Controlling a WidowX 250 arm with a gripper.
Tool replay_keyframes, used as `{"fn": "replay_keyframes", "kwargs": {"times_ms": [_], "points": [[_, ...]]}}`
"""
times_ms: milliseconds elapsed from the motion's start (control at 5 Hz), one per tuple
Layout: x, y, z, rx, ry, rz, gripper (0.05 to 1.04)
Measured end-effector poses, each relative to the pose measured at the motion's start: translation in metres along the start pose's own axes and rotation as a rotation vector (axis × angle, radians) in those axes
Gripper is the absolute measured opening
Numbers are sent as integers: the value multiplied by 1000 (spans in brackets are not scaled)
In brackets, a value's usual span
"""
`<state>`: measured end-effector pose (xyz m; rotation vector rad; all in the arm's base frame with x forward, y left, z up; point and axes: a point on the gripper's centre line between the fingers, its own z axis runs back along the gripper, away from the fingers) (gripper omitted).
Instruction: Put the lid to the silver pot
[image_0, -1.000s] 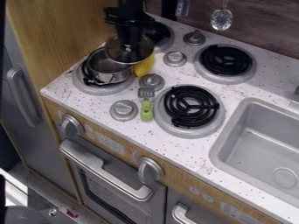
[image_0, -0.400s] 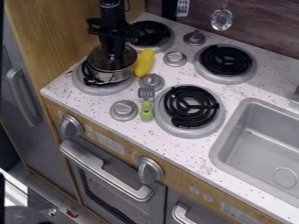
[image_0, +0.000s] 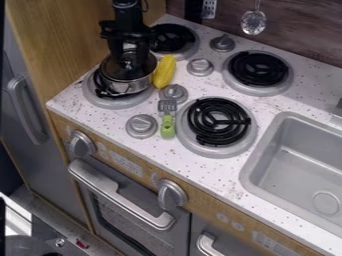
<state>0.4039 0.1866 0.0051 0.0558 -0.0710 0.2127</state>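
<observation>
The black gripper (image_0: 129, 61) hangs over the silver pot at the upper left, its fingers slightly apart around the lid's small knob. The dark see-through lid (image_0: 115, 72) with a metal rim rests on top of the pot and looks roughly level. The silver pot (image_0: 127, 89) stands on the front left burner. Parts of the lid's back and the pot's far side are hidden behind the gripper.
A yellow corn-like toy (image_0: 164, 72) lies just right of the pot. Nearby are a green-handled spatula (image_0: 167, 127), stove knobs (image_0: 141, 126) and black burner coils (image_0: 218, 121). The sink (image_0: 294, 165) is at the right.
The lid came left and down onto the pot with the gripper. Since then, the gripper's fingers have parted around the knob while the lid stays on the pot.
</observation>
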Motion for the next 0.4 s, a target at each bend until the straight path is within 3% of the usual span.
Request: {"fn": "replay_keyframes", "kwargs": {"times_ms": [200, 400], "points": [[11, -12, 46, 10, -93, -77, 1001], [2, -28, 53, -1, -70, -128, 1001]]}}
